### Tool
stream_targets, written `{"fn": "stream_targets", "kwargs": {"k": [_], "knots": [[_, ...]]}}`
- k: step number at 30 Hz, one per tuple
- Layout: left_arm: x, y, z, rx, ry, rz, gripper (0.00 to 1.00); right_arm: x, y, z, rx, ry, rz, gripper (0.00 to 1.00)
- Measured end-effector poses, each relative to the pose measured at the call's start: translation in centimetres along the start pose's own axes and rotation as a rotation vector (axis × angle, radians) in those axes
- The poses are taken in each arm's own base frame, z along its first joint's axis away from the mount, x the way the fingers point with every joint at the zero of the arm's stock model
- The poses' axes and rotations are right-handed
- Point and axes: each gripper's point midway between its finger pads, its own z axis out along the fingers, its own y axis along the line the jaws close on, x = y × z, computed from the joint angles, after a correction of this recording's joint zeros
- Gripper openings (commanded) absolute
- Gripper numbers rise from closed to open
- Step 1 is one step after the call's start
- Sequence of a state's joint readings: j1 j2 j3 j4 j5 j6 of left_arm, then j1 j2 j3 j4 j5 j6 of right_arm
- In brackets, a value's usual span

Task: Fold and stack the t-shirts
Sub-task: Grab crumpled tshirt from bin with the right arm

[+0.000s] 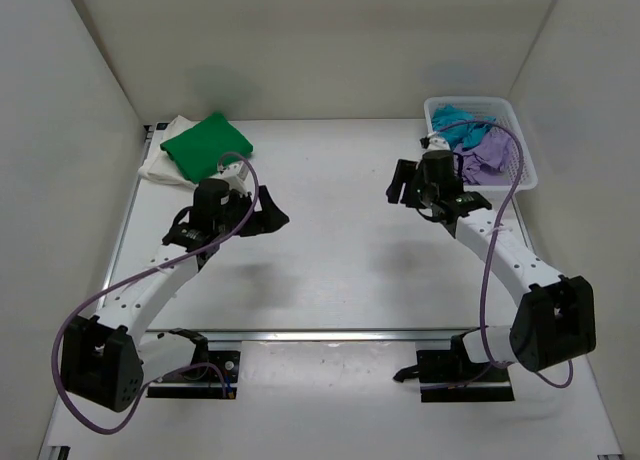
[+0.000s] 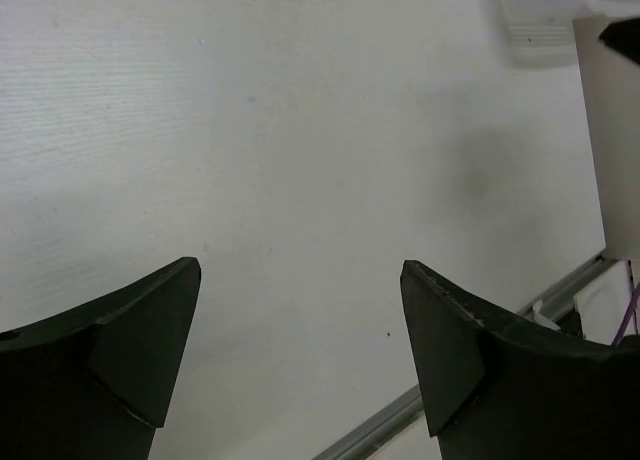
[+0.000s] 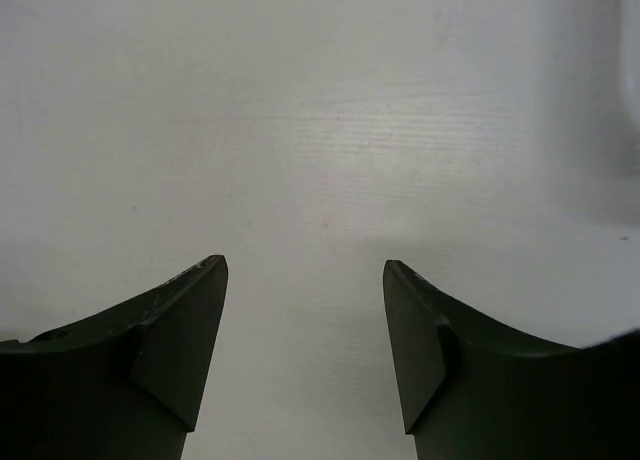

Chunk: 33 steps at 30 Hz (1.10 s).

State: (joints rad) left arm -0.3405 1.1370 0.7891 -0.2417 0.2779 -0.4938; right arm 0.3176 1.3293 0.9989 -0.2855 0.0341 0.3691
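Left claw [image 1: 268, 218] and right claw [image 1: 400, 185] hang released over the middle of the desk [image 1: 330, 260], seen from above; the green t-shirt [image 1: 205, 145] lies folded on the cream-white t-shirt [image 1: 158, 167] at the far-left corner, and the teal t-shirt [image 1: 455, 115] and lilac t-shirt [image 1: 490, 155] lie crumpled in the basket [image 1: 527, 175] at the far-right corner. Left wrist view: jaws apart, empty. Right wrist view: likewise. We judge the cloth light and limp — we'd pinch a hem.

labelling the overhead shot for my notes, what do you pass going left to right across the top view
cream-white t-shirt with the green t-shirt folded on top → left gripper, open → right gripper, open → white mesh basket holding the teal t-shirt and the lilac t-shirt
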Motion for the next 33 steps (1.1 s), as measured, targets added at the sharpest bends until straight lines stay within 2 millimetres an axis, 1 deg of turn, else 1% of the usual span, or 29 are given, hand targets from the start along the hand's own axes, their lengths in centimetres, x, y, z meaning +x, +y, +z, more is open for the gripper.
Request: {"fn": "stream_targets", "kwargs": {"k": [1, 2, 3, 4, 5, 6, 7, 8, 9, 11, 12, 13, 14, 15, 16, 18, 19, 20, 21, 23, 24, 26, 29, 31, 33], "knots": [[0.4, 0.0, 0.0, 0.008, 0.007, -0.004, 0.97, -0.9, -0.4, 0.0, 0.007, -0.01, 0.013, 0.61], [0.7, -0.2, -0.1, 0.019, 0.014, -0.003, 0.97, -1.8, -0.9, 0.0, 0.01, -0.014, 0.028, 0.57], [0.9, -0.4, -0.3, 0.033, 0.015, -0.002, 0.97, -3.0, -1.7, 0.0, 0.016, -0.028, 0.047, 0.48], [0.9, -0.7, -0.5, 0.045, 0.015, 0.001, 0.94, -4.0, -2.4, 0.1, 0.025, -0.041, 0.062, 0.41], [0.9, -1.1, -0.7, 0.061, 0.006, 0.009, 0.92, -5.1, -3.3, 0.1, 0.036, -0.059, 0.083, 0.27], [0.8, -1.5, -0.9, 0.078, -0.006, 0.016, 0.86, -6.2, -4.3, 0.0, 0.049, -0.078, 0.097, 0.13], [0.9, -1.8, -1.0, 0.09, -0.013, 0.022, 0.79, -7.3, -5.3, -0.1, 0.065, -0.098, 0.112, 0.05], [1.0, -2.2, -1.2, 0.106, -0.021, 0.027, 0.72, -8.7, -6.5, -0.3, 0.085, -0.122, 0.131, 0.0], [1.2, -2.3, -1.4, 0.114, -0.025, 0.031, 0.66, -9.3, -7.0, -0.3, 0.096, -0.135, 0.143, 0.0], [1.8, -2.8, -1.5, 0.134, -0.013, 0.034, 0.39, -11.5, -8.6, 0.0, 0.129, -0.165, 0.158, 0.01], [2.1, -3.0, -1.5, 0.14, -0.007, 0.037, 0.28, -12.5, -9.5, 0.3, 0.144, -0.178, 0.167, 0.0], [2.3, -3.3, -1.4, 0.151, -0.003, 0.042, 0.08, -13.3, -10.2, 0.8, 0.154, -0.185, 0.171, 0.0], [2.5, -3.4, -1.4, 0.156, 0.001, 0.04, 0.03, -14.1, -11.0, 1.3, 0.166, -0.192, 0.174, 0.03], [2.6, -3.5, -1.4, 0.16, 0.001, 0.046, 0.02, -14.5, -11.9, 1.8, 0.181, -0.195, 0.175, 0.1], [2.8, -3.5, -1.4, 0.162, 0.005, 0.05, 0.02, -14.8, -13.1, 2.6, 0.202, -0.193, 0.178, 0.11], [3.0, -3.7, -1.4, 0.17, 0.01, 0.05, 0.09, -15.2, -15.1, 3.7, 0.239, -0.185, 0.178, 0.18], [3.1, -3.7, -1.4, 0.174, 0.009, 0.049, 0.19, -15.2, -16.4, 4.5, 0.259, -0.175, 0.183, 0.21], [3.1, -3.8, -1.4, 0.181, 0.006, 0.047, 0.27, -15.3, -17.6, 5.2, 0.276, -0.164, 0.192, 0.27], [3.1, -4.0, -1.4, 0.189, 0.004, 0.042, 0.34, -15.6, -18.8, 5.9, 0.29, -0.162, 0.2, 0.3], [3.3, -4.3, -1.5, 0.205, 0.002, 0.042, 0.43, -15.8, -21.0, 7.0, 0.316, -0.15, 0.213, 0.34], [3.6, -4.5, -1.5, 0.214, 0.009, 0.042, 0.45, -16.1, -22.1, 7.5, 0.329, -0.149, 0.22, 0.36], [3.7, -4.8, -1.5, 0.226, 0.016, 0.043, 0.51, -16.7, -24.0, 8.5, 0.349, -0.145, 0.23, 0.36], [3.8, -5.0, -1.4, 0.241, 0.022, 0.044, 0.52, -18.1, -26.3, 10.2, 0.374, -0.152, 0.242, 0.38], [3.8, -5.0, -1.2, 0.243, 0.024, 0.042, 0.52, -19.3, -27.4, 11.6, 0.386, -0.16, 0.241, 0.37], [3.8, -5.0, -1.2, 0.242, 0.023, 0.04, 0.53, -20.0, -28.0, 12.9, 0.389, -0.157, 0.24, 0.38]]}}
